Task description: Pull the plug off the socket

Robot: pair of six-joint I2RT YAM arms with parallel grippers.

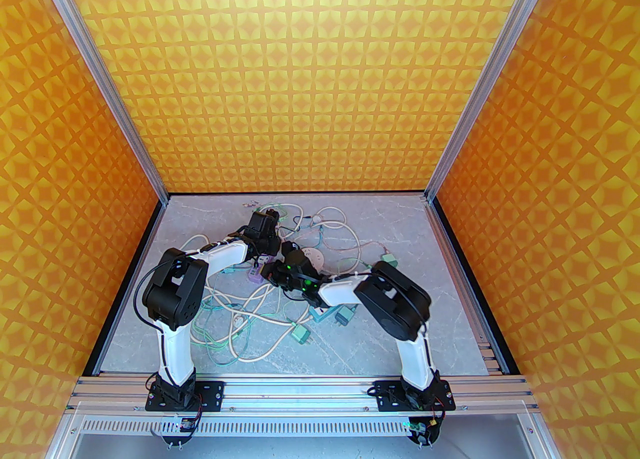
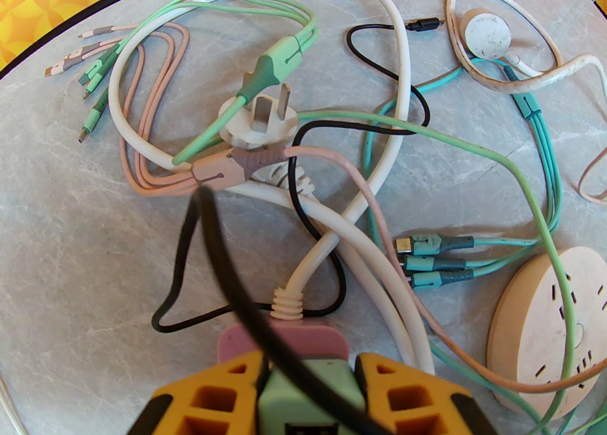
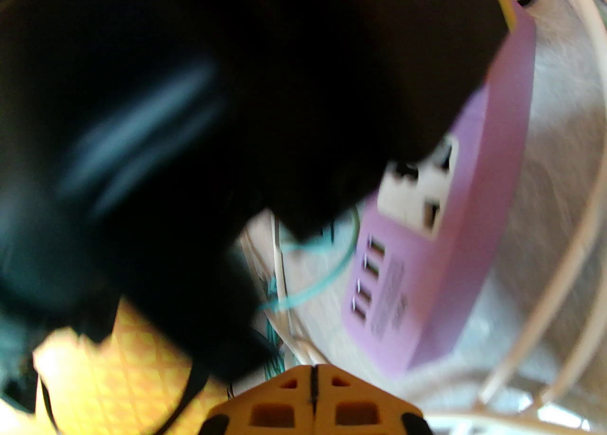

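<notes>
A green plug (image 2: 332, 376) sits in the far end of a purple socket strip (image 2: 322, 336). My left gripper (image 2: 310, 367) is shut on the plug, one yellow finger (image 2: 213, 390) against each side of it. From above, the left gripper (image 1: 262, 252) hangs over the purple strip (image 1: 255, 275). My right gripper (image 3: 313, 376) is shut with nothing between its fingers, close beside the strip (image 3: 450, 234), whose free sockets and USB ports face the right wrist camera. The blurred black left arm hides the plug in that view. In the top view the right gripper (image 1: 276, 273) is just right of the strip.
A tangle of white, green, pink, teal and black cables (image 2: 379, 106) covers the table behind the strip. A loose white three-pin plug (image 2: 258, 122) lies among them, and a round white socket disc (image 2: 545, 329) sits right of the strip. Green adapters (image 1: 300, 334) lie nearer the front.
</notes>
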